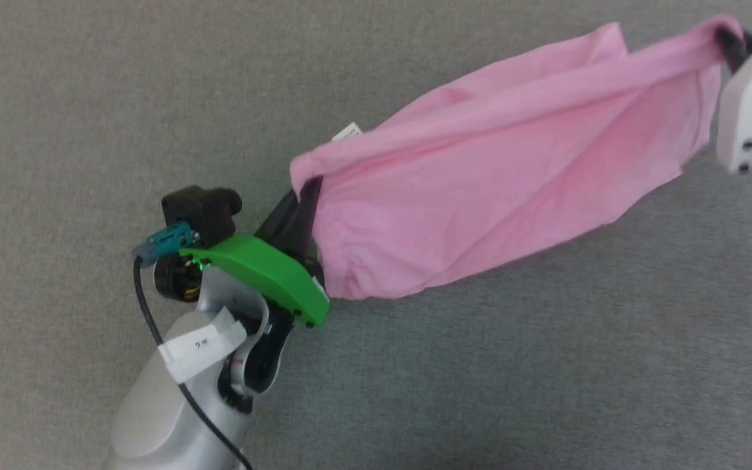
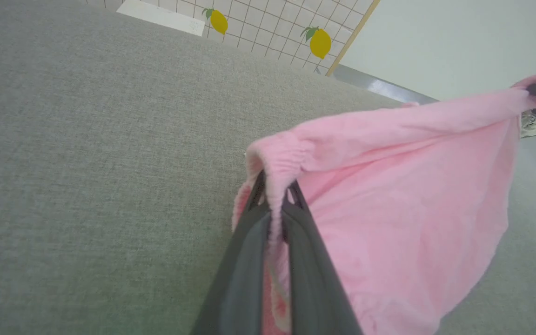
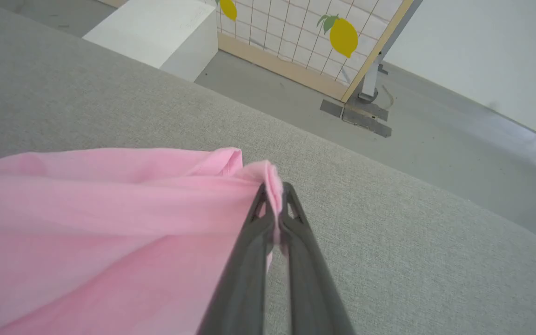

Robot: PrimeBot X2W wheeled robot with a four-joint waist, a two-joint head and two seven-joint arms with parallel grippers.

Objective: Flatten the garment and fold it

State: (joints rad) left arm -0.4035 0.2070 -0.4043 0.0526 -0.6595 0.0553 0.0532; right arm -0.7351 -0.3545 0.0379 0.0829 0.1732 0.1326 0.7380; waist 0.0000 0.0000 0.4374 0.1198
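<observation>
Garment [image 1: 480, 196] aloft between left fingers [image 2: 244, 279] and right fingers [image 3: 249, 279]

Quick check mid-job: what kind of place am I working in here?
Probably an indoor lab or test room: a grey fabric-covered work surface, a lemon-print grid partition on metal feet, and a white block beside it.

Right gripper [image 3: 275, 191] front and centre, its two dark fingers pressed together on a bunched edge of the pink shorts [image 3: 110, 223]. The cloth runs off to the left in long soft folds, over the grey fabric surface [image 3: 412, 242]. Past the surface's far edge there's a white box [image 3: 156, 28] and a wood-framed gridded screen [image 3: 296, 28] with a yellow lemon [image 3: 344, 35] printed on it, standing on the grey floor [image 3: 435, 130].
</observation>
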